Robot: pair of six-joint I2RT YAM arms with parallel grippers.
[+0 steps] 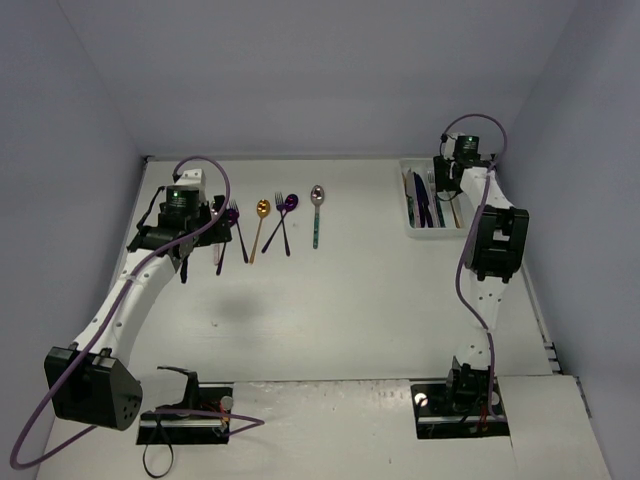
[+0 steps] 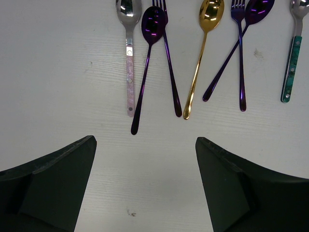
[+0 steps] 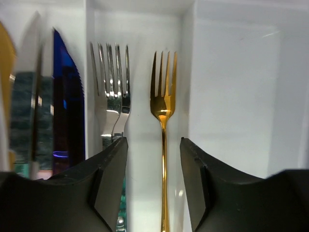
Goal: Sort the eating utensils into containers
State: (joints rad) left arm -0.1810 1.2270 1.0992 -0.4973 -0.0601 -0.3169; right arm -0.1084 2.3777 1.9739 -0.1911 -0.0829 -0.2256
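Between the right gripper point(image 3: 154, 145) fingers, in the right wrist view, the gold fork point(image 3: 163, 106) lies with its long axis 12-to-6, tines at 12 and handle running down through the gap. The jaws are parted, with daylight on both sides of the handle and neither pad touching it. I judge the fork to be resting in its tray point(image 3: 231, 96) compartment, not gripped. Silver forks point(image 3: 112, 92) sit beside it at 9 in the same slot. A dark blue knife point(image 3: 67, 96) is in the next slot further toward 9. The slot at 3 shows nothing in this view.

The loose utensils lie on the table at 12 from the left gripper point(image 2: 146, 142), handles pointing at 6 toward the fingers and bowls and tines at 12. The purple spoon point(image 2: 145, 72) has the nearest handle tip, at about 12 of the finger gap and apart from both fingers. At 9 of it is the pink-handled spoon point(image 2: 129, 72). Toward 3 are a purple fork point(image 2: 171, 72), the gold spoon point(image 2: 197, 67) and a teal-handled spoon point(image 2: 291, 67).

Left fingers are wide open, holding and touching nothing. The gap runs 9-to-3, across the handles.

The left arm is much nearer this row, and the right arm is well apart from it at the tray.
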